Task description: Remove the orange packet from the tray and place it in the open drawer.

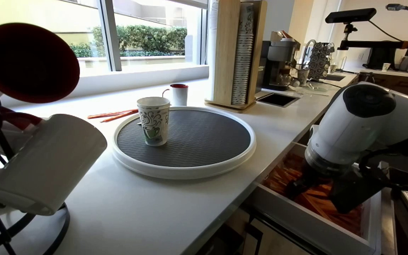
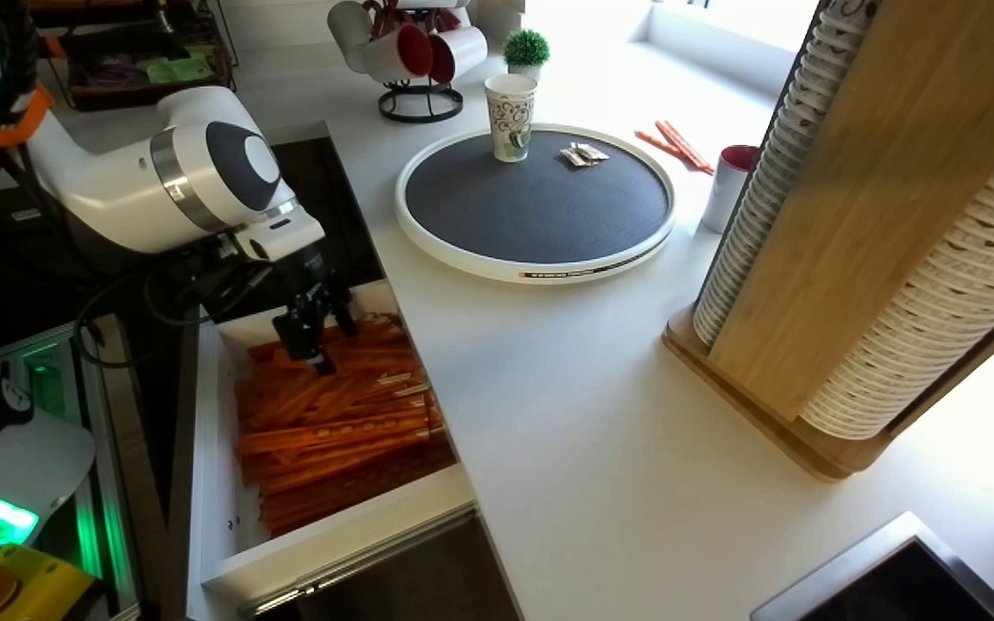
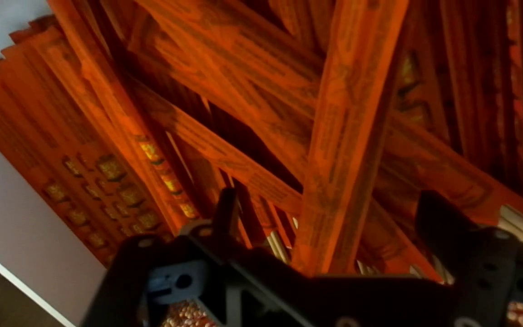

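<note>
Below, drawer (image 2: pixel 337 542) heaped with orange packets (image 2: pixel 333 435), hand (image 3: pixel 329 198) spread over them, tray (image 2: pixel 531 211) bearing paper cup (image 2: pixel 511 121)

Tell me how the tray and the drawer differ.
The tray is round; the drawer is rectangular. The tray sits on the counter; the drawer is pulled out below the countertop's level. The tray bears an upright patterned cup and small pale sachets; the drawer holds a mass of orange packets. Both show white: the tray's rim and the drawer's walls.
</note>
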Robot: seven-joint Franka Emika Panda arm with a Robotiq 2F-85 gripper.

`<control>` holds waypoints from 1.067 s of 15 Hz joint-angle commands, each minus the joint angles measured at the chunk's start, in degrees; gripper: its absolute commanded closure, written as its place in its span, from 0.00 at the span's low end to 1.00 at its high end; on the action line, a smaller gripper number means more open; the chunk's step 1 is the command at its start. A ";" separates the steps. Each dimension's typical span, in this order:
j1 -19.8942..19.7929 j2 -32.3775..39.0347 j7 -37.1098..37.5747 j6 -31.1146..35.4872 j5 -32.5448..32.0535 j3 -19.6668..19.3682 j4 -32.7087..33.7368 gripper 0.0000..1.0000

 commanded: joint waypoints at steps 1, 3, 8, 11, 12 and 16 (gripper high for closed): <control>-1.29 2.19 -1.75 1.67 -1.79 -0.55 0.04 0.00; -1.68 3.08 -3.78 1.70 -2.66 -0.69 0.04 0.00; -1.35 2.36 -7.94 -0.02 -6.95 -0.79 0.32 0.00; -1.25 1.95 -10.20 1.01 -12.35 -0.80 0.59 0.00; -1.24 1.88 -10.56 1.36 -14.38 -0.81 0.67 0.00; -1.13 0.32 -8.92 2.66 -22.63 -0.63 0.34 0.27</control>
